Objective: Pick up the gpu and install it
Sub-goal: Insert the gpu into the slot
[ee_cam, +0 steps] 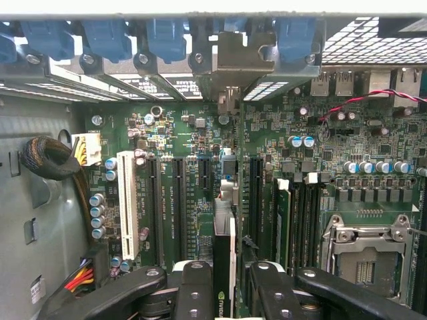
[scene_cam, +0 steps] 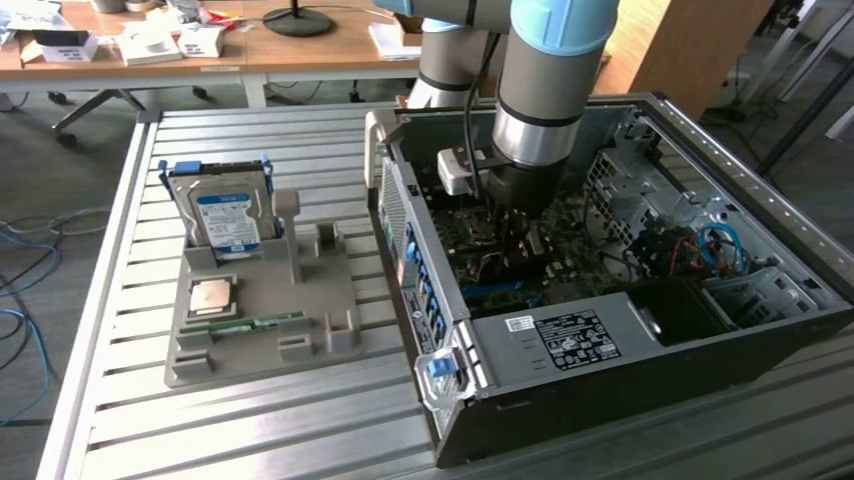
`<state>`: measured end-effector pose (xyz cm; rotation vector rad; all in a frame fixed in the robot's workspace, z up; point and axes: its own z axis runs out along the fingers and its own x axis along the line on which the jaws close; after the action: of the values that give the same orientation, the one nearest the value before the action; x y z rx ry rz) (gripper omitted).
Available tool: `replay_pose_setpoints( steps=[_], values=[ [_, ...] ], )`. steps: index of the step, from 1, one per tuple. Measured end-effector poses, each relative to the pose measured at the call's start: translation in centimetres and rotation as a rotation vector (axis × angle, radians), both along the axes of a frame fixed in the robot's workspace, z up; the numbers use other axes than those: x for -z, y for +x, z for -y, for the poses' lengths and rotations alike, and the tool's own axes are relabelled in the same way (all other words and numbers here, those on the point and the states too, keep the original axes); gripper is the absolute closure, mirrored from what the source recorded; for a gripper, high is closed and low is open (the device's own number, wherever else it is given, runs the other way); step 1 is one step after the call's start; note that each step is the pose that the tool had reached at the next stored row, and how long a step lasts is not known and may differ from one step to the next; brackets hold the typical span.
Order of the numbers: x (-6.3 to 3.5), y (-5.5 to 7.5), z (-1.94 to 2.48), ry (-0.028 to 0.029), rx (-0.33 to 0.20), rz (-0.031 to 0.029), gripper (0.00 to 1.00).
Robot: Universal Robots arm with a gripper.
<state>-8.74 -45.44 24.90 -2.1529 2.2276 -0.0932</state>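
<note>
The arm points straight down, its end effector clamped partway closed.

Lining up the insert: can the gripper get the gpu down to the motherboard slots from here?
Probably yes. The gripper holds the gpu edge-on over the slots, and nothing lies across them below the card.

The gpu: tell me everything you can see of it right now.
The gpu stands on edge between the gripper fingers, a thin dark card with a pale strip along one side and a small green logo near the grip. Its silver bracket reaches the case's rear slot openings. The card stands over the motherboard expansion slots inside the open computer case.
</note>
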Motion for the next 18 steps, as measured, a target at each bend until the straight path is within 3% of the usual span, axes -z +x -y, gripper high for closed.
replay_pose_setpoints(
  steps=[18],
  values=[
    [-0.06,0.39,-0.01,0.0,0.0,0.0002,0.74]
  ],
)
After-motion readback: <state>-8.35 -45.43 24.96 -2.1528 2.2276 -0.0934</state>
